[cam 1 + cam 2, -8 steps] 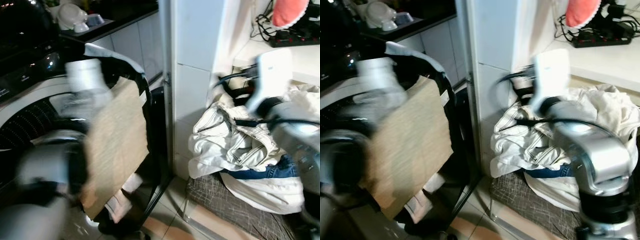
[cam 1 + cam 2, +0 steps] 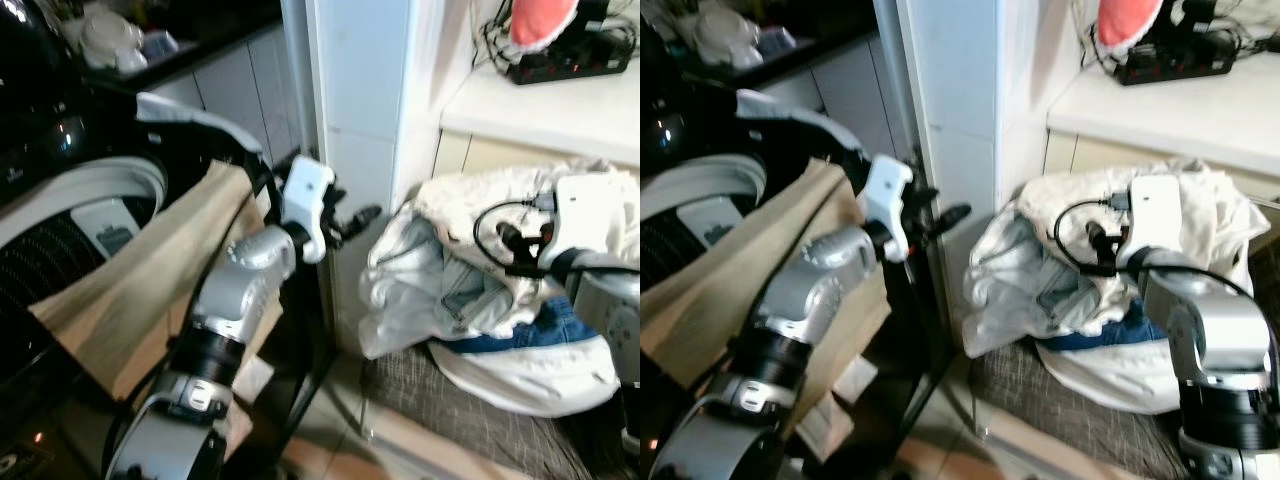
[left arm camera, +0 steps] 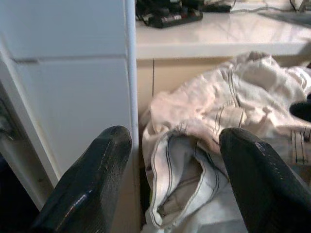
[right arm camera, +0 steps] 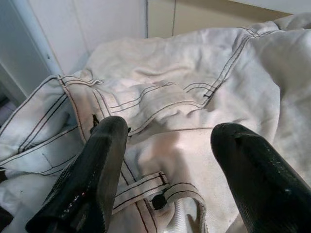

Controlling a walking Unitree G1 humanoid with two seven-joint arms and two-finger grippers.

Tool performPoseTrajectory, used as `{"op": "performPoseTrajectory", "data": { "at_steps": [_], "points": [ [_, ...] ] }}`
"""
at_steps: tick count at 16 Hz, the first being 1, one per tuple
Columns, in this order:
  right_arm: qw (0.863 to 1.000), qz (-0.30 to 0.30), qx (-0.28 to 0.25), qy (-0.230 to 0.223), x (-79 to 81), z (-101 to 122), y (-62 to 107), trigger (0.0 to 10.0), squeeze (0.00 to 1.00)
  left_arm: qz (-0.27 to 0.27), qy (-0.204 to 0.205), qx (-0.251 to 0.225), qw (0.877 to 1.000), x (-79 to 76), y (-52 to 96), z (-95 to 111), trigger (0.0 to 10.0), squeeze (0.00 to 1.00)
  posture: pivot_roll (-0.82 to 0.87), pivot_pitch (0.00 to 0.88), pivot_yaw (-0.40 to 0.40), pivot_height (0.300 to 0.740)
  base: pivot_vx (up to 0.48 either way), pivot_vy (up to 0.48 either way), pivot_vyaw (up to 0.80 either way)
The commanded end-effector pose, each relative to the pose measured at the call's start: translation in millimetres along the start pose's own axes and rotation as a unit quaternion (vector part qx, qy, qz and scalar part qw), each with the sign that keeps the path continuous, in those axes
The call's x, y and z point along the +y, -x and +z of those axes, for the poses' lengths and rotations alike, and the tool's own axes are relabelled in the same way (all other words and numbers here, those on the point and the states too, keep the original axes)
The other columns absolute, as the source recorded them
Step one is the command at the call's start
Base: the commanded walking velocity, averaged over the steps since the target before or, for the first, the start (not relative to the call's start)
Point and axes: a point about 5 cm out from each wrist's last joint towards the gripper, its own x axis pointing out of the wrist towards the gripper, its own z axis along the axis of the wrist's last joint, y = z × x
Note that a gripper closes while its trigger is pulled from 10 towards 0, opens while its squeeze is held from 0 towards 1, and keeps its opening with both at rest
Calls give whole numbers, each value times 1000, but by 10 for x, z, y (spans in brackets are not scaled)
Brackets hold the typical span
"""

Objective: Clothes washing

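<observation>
White tiles back a corner. Right tool (image 4: 165, 170) hangs open and empty just over the soft pile of white stitched clothes (image 2: 470, 290); grab a thick fold. Left tool (image 3: 175, 179) is open, empty, near it.

The washing machine (image 2: 70, 215) stands at the left with a cloth (image 2: 150, 290) draped over its front. To its right rises a pillar (image 2: 360, 110). Right of the pillar, a heap of clothes (image 2: 500, 300) lies on a mat (image 2: 440, 415), below a counter (image 2: 540, 105) that carries a power strip (image 2: 575, 62).
</observation>
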Motion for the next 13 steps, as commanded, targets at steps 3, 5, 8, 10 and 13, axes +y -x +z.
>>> {"op": "performPoseTrajectory", "data": {
  "at_steps": [3, 5, 8, 10, 13],
  "points": [
    [999, 35, 18, -14, 76, -89, -127, 10000, 0, 39, -24, 7, 999, 46, 118, 77, 10000, 0, -95, 0, 125, 740, 0, 0, 0],
    [997, 55, 44, -20, 118, -204, -216, 10000, 0, 75, -30, 45, 996, 101, 185, 24, 10000, 0, -95, 0, 125, 740, 0, 0, 0],
    [992, 50, 107, -38, 101, -421, -283, 7882, 0, 82, -36, 94, 991, 127, 238, -69, 10000, 0, -88, 0, 120, 740, 0, 0, 0],
    [990, 40, 128, -32, 75, -491, -289, 0, 0, -5, -51, 119, 992, -7, 285, -112, 10000, 0, -85, 0, 118, 740, 0, 0, 0],
    [990, 13, 141, -22, -13, -525, -299, 0, 0, -59, -68, 135, 987, -118, 356, -164, 10000, 0, -85, 0, 116, 740, 0, 0, 0]
  ]
}}
